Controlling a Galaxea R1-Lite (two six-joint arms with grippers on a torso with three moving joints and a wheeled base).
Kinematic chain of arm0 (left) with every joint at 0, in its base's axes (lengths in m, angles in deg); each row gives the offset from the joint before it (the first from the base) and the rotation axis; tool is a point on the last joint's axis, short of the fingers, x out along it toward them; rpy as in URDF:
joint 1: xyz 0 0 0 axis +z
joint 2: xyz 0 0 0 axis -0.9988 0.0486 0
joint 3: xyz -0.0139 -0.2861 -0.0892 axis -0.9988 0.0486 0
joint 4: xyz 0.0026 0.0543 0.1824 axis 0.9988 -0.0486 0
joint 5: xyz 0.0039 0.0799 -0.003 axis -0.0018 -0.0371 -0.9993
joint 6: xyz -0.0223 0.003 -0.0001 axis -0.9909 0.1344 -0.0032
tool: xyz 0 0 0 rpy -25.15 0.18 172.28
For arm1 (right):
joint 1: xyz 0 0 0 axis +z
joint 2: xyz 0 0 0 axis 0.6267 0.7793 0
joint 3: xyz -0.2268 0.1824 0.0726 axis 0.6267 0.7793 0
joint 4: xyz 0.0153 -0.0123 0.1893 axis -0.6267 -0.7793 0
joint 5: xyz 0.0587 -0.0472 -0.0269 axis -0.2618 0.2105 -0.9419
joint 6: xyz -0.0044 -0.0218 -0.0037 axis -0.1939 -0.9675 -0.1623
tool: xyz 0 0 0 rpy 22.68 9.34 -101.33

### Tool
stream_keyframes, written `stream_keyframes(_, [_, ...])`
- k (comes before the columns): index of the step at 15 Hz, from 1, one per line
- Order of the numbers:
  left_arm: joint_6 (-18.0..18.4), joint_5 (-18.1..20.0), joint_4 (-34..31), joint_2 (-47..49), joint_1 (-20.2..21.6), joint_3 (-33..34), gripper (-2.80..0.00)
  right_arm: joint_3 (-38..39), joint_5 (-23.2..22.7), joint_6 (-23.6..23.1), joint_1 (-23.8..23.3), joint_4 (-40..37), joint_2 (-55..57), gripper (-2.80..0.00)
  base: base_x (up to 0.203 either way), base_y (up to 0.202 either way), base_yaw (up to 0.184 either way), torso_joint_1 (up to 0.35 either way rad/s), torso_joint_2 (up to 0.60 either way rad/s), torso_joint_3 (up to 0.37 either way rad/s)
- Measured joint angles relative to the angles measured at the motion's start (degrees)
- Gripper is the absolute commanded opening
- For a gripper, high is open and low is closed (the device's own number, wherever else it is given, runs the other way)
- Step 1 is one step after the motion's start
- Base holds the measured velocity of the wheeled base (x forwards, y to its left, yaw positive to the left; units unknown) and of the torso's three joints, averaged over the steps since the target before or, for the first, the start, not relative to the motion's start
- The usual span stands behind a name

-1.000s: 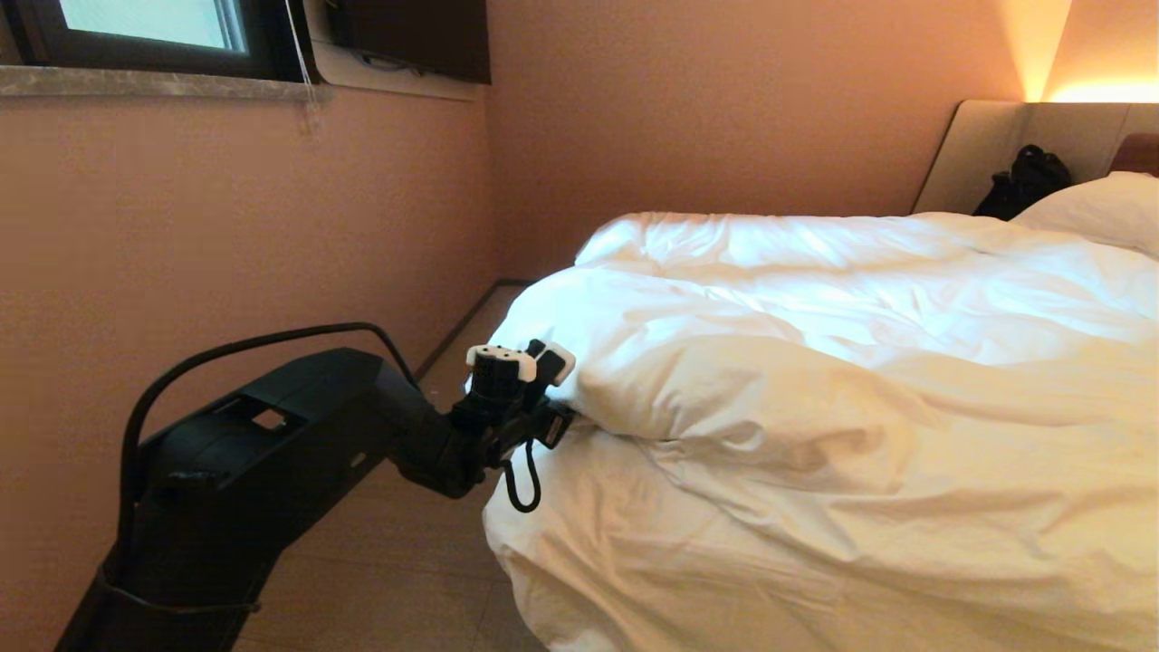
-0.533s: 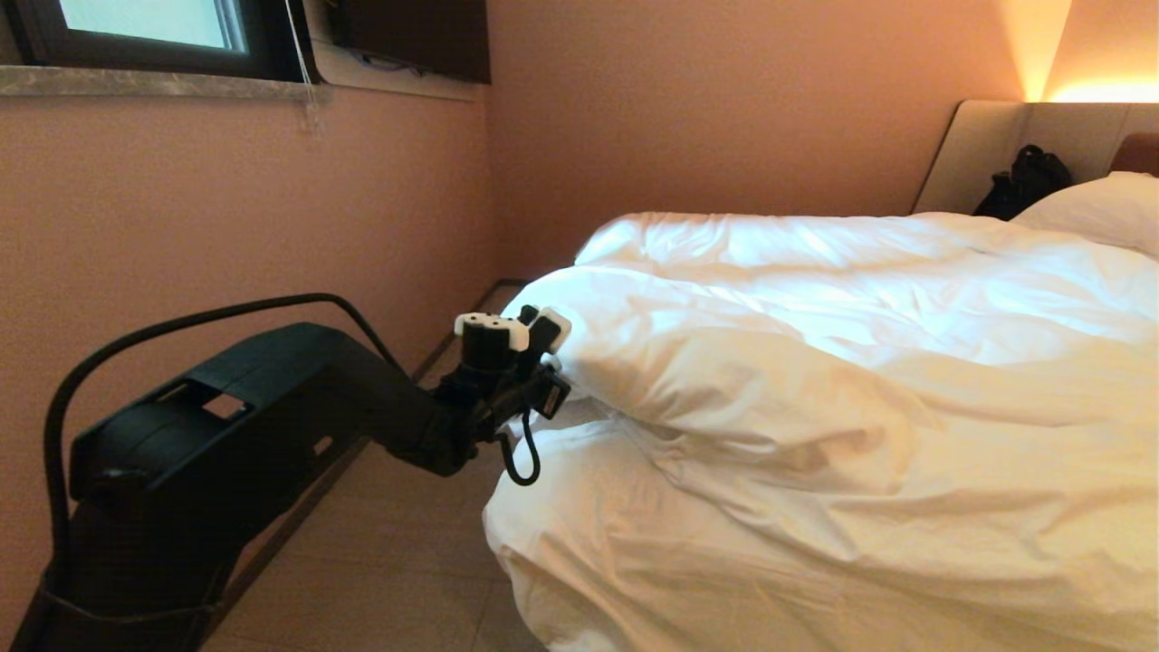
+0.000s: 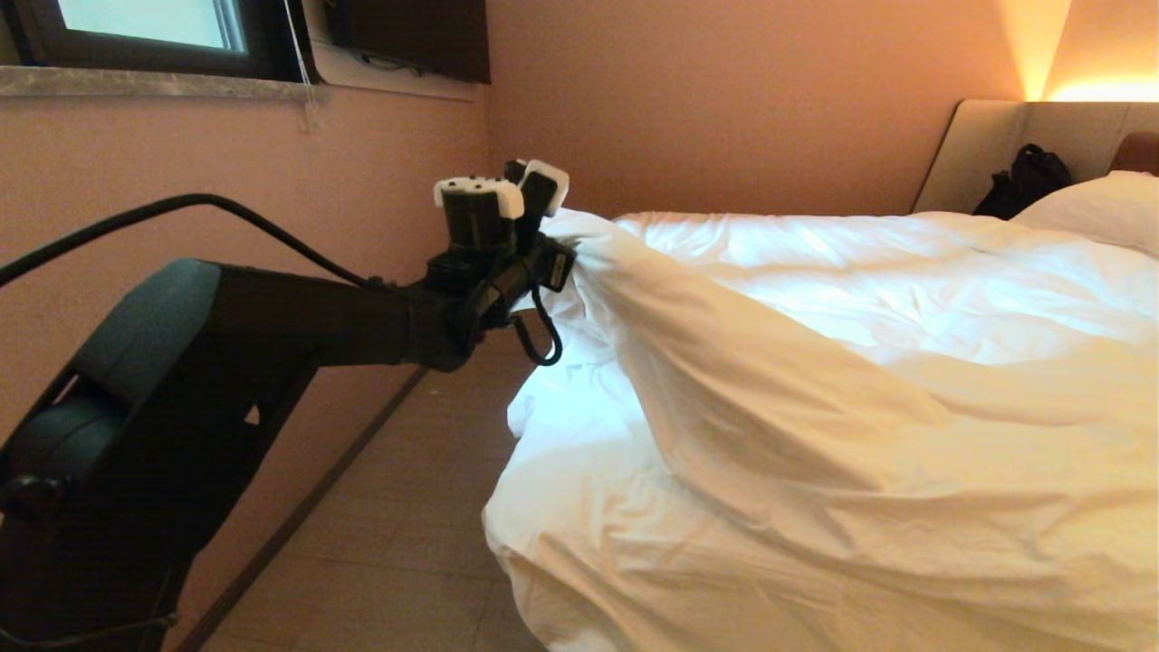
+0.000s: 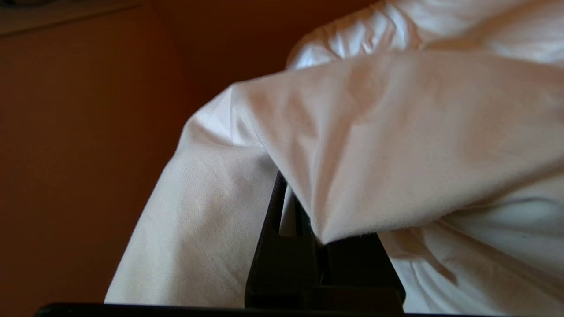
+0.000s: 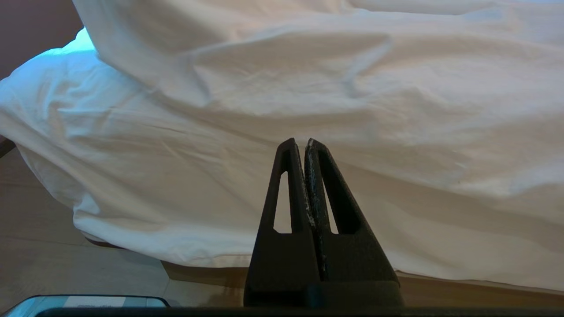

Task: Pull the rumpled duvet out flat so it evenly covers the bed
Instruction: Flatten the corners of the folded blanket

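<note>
The white duvet [image 3: 815, 362] lies rumpled over the bed [image 3: 987, 145]. Its near-left corner is lifted into a taut ridge. My left gripper [image 3: 561, 237] is raised beside the bed's left edge and is shut on that corner. In the left wrist view the dark fingers [image 4: 282, 255] pinch a fold of the duvet [image 4: 396, 132], and the cloth hides their tips. My right gripper [image 5: 305, 143] is shut and holds nothing. It sits low in front of the bed's side, facing the hanging duvet [image 5: 308, 79]. It does not show in the head view.
A pink wall [image 3: 272, 208] with a window [image 3: 145, 23] runs close along the bed's left side, leaving a narrow strip of floor [image 3: 407, 525]. A white pillow [image 3: 1100, 208] and a black bag [image 3: 1023, 181] lie by the headboard. The tan wooden base [image 5: 440, 288] shows under the linens.
My left gripper shut on the duvet's folded corner and rose with it. The fold that lay on the bed now stretches up in a ridge. The right gripper has not moved.
</note>
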Motion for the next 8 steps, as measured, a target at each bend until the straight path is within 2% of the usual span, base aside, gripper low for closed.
stream_keyframes(2, [0.0,-1.4,-5.2,0.4,-1.5,-5.9,-2.80,0.0,0.0,0.0,0.0,0.0,0.0,-2.80,0.000,0.000,0.000,0.000,0.00,0.000])
stream_keyframes(3, [-0.1,-1.8,-7.1,0.5,-2.5,-6.7,-2.80,0.0,0.0,0.0,0.0,0.0,0.0,-2.80,0.000,0.000,0.000,0.000,0.00,0.000])
stream_keyframes(8, [0.0,-1.6,-7.5,1.4,-8.6,-7.6,-2.80,0.0,0.0,0.0,0.0,0.0,0.0,-2.80,0.000,0.000,0.000,0.000,0.00,0.000])
